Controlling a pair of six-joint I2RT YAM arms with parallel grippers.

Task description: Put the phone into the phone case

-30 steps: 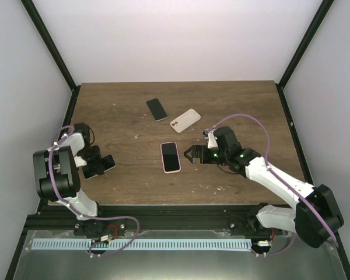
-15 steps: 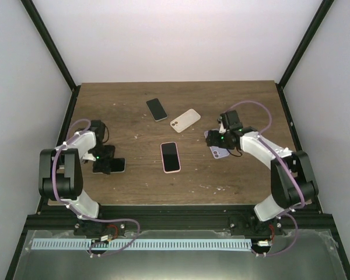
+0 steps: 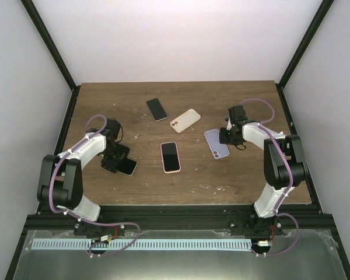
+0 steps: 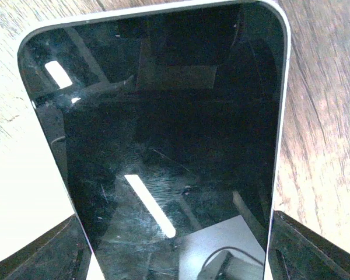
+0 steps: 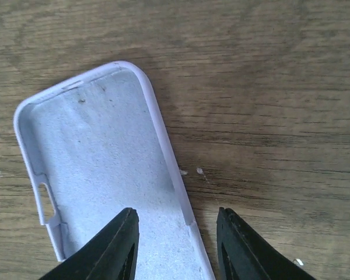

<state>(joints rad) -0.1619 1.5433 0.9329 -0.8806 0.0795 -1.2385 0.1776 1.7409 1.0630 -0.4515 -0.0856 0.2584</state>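
Slippage threatens: left gripper [image 4: 175, 259] clamps the phone [image 4: 163, 146] around its middle, while right gripper [image 5: 175, 245], jaws apart astride a wall of the case [image 5: 93, 163], leaves it free to skid.

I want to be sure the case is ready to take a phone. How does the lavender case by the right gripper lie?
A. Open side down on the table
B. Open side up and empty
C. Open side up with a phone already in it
B: the right wrist view shows the lavender case's bare lining and raised rim with nothing inside, and the right gripper is open astride one wall.
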